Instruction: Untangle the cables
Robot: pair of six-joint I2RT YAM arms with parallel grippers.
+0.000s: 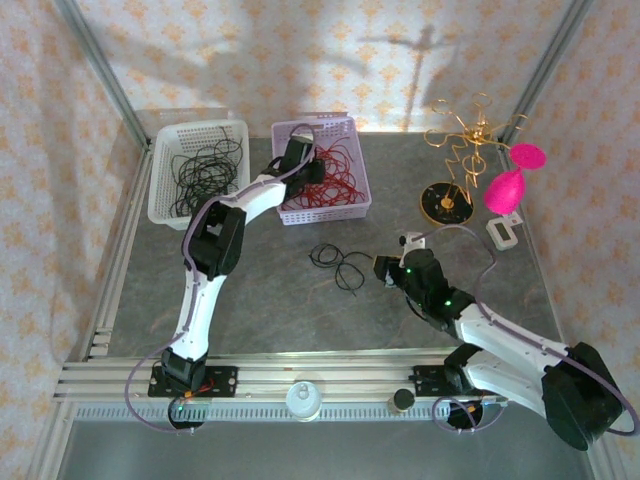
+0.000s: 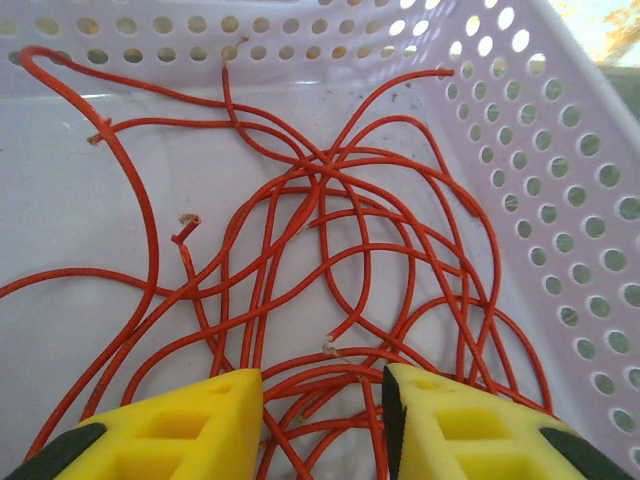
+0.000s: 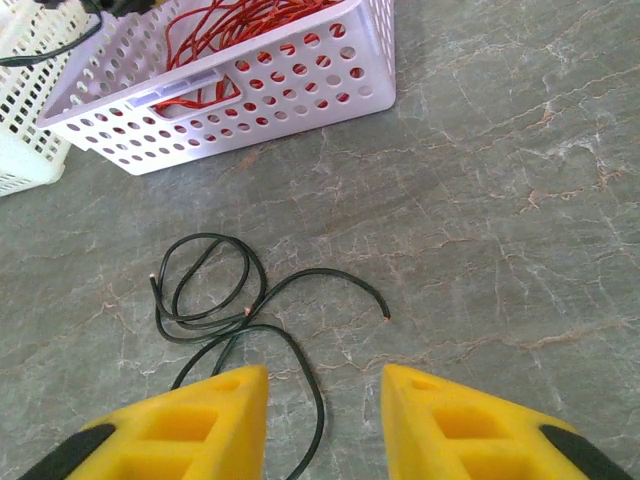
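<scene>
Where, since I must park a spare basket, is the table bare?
Bare: between the lilac basket and gold ornament; also between the left arm and the loose black cable. Crowded: around that cable, by the right arm.

Bright, even light fills the enclosure from the near side, casting a soft cross-shaped shadow on the patterned back wall (image 1: 250,60). The overhead view is crisp; at the left wrist, the yellow fingertips (image 2: 170,430) sit slightly soft and the lilac basket (image 2: 585,85) bows at the edges.
</scene>
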